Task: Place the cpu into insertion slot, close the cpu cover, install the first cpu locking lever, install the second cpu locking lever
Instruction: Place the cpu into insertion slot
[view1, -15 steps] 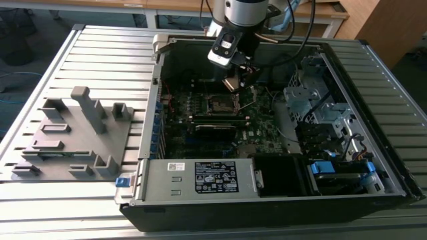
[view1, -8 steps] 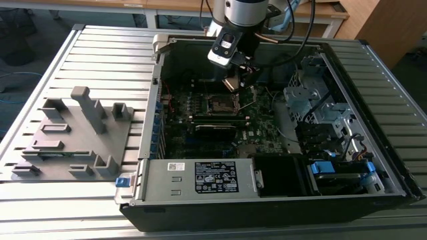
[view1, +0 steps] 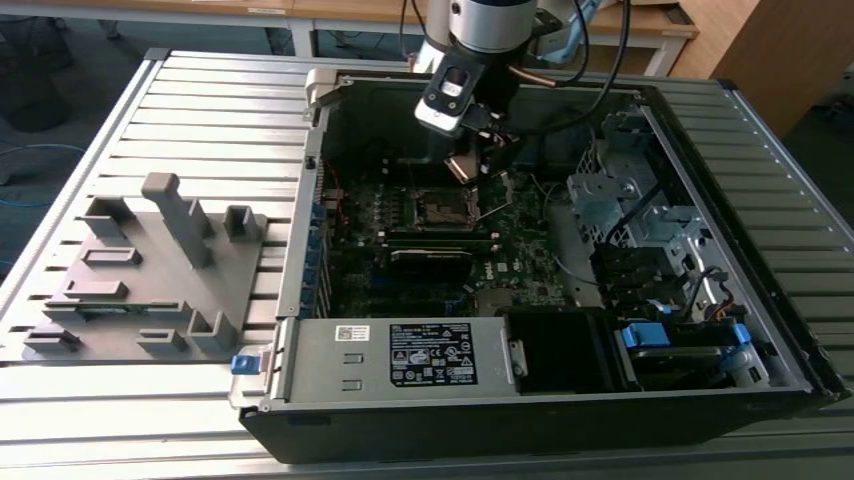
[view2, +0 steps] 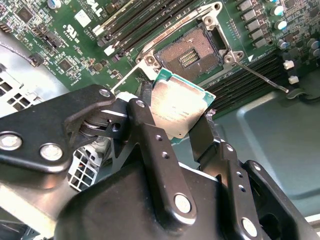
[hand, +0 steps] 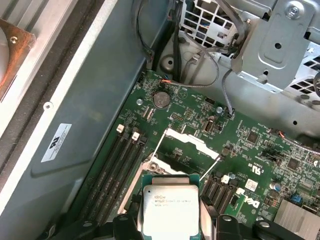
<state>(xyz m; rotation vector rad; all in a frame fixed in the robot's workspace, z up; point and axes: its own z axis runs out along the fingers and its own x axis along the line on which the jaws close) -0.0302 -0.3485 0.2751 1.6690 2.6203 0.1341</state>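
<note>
One robot arm's black gripper (view2: 176, 114) pinches one small, flat, square, silver-grey cpu (view2: 181, 102) between its two black fingers (view2: 150, 137), one finger on each side. The cpu hangs in the air over the board, near one square black insertion slot with a silvery rim (view2: 192, 50), not touching it. The slot's little gold pins show. One thin silver cpu cover frame (hand: 192, 142) is flipped up at the slot's edge. Two thin metal levers (hand: 156, 147) stick out beside it. One big black computer case (view1: 534, 430) holds the green board (hand: 190, 107) with the slot. One grey plastic stand (view1: 147, 270) sits on the ribbed metal table (view1: 107, 400), at the exterior view's left.
</note>
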